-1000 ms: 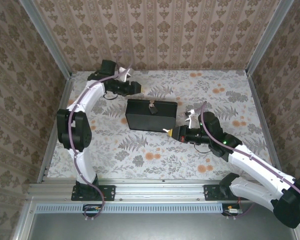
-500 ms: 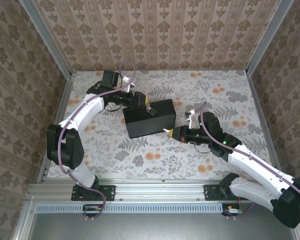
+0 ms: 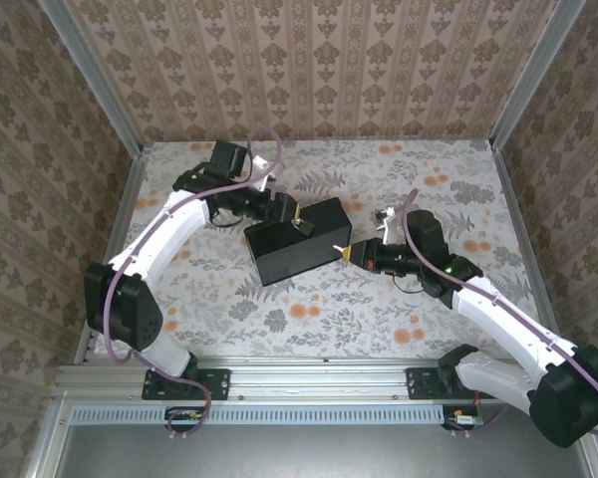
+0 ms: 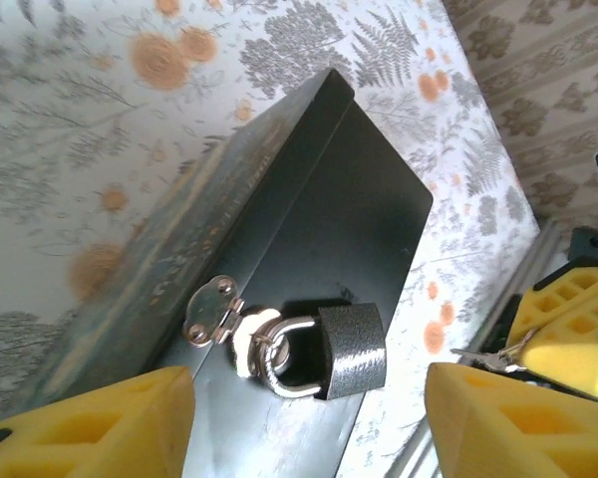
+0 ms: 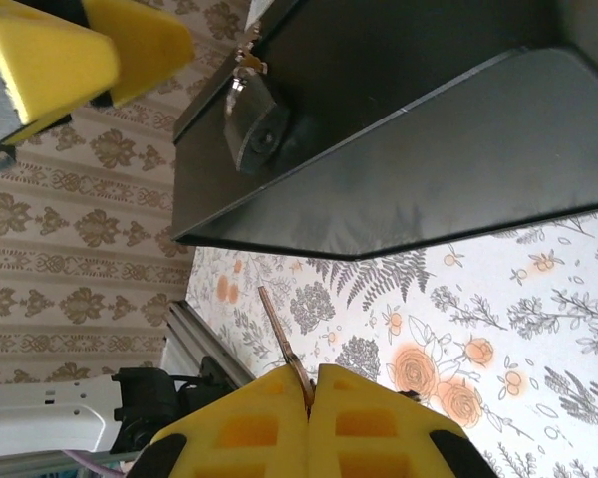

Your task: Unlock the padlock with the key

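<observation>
From above, the left gripper [image 3: 289, 211] sits at the far edge of the black box [image 3: 291, 255]. The right gripper [image 3: 348, 252] is at the box's near right corner. The box lies skewed on the flowered cloth [image 3: 429, 309]. The padlock [image 3: 301, 226] is a small glint on top of the box, just ahead of the left fingertips.

The left wrist camera gives more detail. Its two yellow fingers [image 4: 90, 423] are spread wide apart, and the padlock lies ahead of the gap between them, touching neither. The lock's grey body rests flat against the dark box face. Its shackle is closed through a ring beside a small silver hasp [image 4: 211, 311]. Off to the right of these fingers, past the box edge, the other arm's yellow pad is in view with the key sticking out towards the box.

The right wrist camera shows its own yellow fingers pressed together, pinching the key [image 5: 279, 331]. The thin brownish blade points out past the fingertips and is well apart from the padlock. The padlock hangs on the box face up and to the left, just below the left arm's yellow finger. The blade is over the cloth, short of the box's edge.
</observation>
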`<state>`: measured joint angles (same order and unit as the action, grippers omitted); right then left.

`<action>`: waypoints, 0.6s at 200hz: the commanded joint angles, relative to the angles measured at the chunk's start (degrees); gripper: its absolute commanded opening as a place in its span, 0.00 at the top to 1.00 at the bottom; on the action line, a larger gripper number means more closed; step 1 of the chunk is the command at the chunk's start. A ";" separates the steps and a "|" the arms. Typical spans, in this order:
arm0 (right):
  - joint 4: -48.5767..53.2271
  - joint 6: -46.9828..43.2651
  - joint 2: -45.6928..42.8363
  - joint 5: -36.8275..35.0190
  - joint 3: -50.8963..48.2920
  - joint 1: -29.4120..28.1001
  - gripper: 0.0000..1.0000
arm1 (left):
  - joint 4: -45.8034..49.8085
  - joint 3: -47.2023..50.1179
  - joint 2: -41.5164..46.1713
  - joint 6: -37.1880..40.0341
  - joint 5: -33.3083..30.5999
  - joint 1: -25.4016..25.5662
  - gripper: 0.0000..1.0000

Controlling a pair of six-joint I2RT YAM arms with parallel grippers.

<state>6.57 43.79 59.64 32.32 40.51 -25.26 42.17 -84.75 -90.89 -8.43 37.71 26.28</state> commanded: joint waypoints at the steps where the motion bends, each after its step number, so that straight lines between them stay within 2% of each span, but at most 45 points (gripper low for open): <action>1: 0.50 -3.02 0.73 3.26 1.94 0.77 0.96 | 8.19 -5.64 0.01 22.32 -5.05 2.65 0.31; 12: 0.80 -4.15 1.00 4.08 2.26 1.08 0.96 | 9.27 -6.07 -0.40 32.71 -6.66 3.98 0.28; 23: 1.51 -5.67 1.17 4.89 2.65 1.49 0.96 | 8.68 -3.69 -0.03 44.78 -2.90 4.12 0.29; 30: 2.06 -6.67 1.34 5.48 2.88 1.85 0.96 | 8.65 -1.65 0.59 55.09 -0.47 4.56 0.28; 36: 2.46 -7.43 1.51 5.97 3.04 2.15 0.96 | 7.05 0.25 1.62 60.08 -0.02 5.18 0.26; 46: 3.46 -8.29 1.78 6.26 3.47 2.68 0.96 | 4.55 1.16 2.11 63.96 -0.49 5.28 0.22; 69: 3.97 -8.63 2.06 7.03 3.81 3.49 0.96 | 13.73 -5.35 -2.01 73.17 3.86 3.23 0.24; 84: 4.11 -8.89 2.45 7.34 4.35 3.70 0.96 | 13.91 -5.63 -3.66 77.39 3.05 3.13 0.25; 120: 4.48 -9.51 3.70 7.62 5.23 3.85 0.96 | 12.58 -6.83 -6.93 80.63 5.32 3.42 0.26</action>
<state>9.72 35.92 62.48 38.22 43.68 -21.74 52.80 -89.56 -95.53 63.55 39.03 29.54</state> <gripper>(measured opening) 0.055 0.744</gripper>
